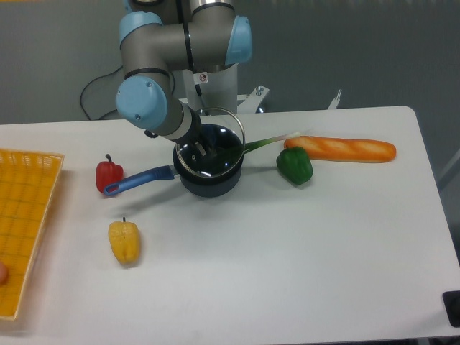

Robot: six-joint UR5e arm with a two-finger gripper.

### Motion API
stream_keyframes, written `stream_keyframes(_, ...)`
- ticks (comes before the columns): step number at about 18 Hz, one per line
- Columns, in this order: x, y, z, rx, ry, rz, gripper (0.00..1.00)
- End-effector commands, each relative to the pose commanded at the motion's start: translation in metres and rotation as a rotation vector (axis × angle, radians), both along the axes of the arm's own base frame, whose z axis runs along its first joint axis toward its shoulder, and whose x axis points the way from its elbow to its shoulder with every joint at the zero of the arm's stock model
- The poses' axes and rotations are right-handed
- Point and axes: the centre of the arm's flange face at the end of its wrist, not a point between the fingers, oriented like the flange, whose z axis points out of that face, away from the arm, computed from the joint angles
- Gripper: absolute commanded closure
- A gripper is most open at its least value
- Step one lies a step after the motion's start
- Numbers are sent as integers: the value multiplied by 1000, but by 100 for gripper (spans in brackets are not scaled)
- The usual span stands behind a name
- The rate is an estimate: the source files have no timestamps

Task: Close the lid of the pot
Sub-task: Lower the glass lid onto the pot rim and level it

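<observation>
While the pot lid [214, 146] is hanging right over the pot [208, 172], it doesn't look seated to me: the far edge of the glass rim sits visibly higher than the near edge, so it's tilted, with the low side down around the pot's front rim. Can't tell if that low edge is actually touching or just close. The gripper [206, 146] reaches in from the left and its fingers look clamped on the blue knob in the middle of the lid, though the knob is mostly hidden behind them, so take that as my read. So we're at the lowering-and-levelling part of the job, pretty far along. Next move needs the lid flattened out and lined up with the pot's rim all the way round before letting go, otherwise it could land crooked or slide off. The pot's long blue handle [138, 180] points left toward the red pepper [108, 175], and there's a green pepper [295, 165] just to the right, both out of the way.
</observation>
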Motion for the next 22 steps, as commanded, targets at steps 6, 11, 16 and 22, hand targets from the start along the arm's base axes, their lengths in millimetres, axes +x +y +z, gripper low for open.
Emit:
stream_keyframes(6, 0, 0, -1, -1, 1, -2, 59)
stream_keyframes(11, 1, 1, -3, -3, 2, -3, 59)
stream_keyframes(16, 0, 2, -7, -9, -2, -1, 59)
stream_keyframes(22, 0, 1, -7, -6, 5, 7, 59)
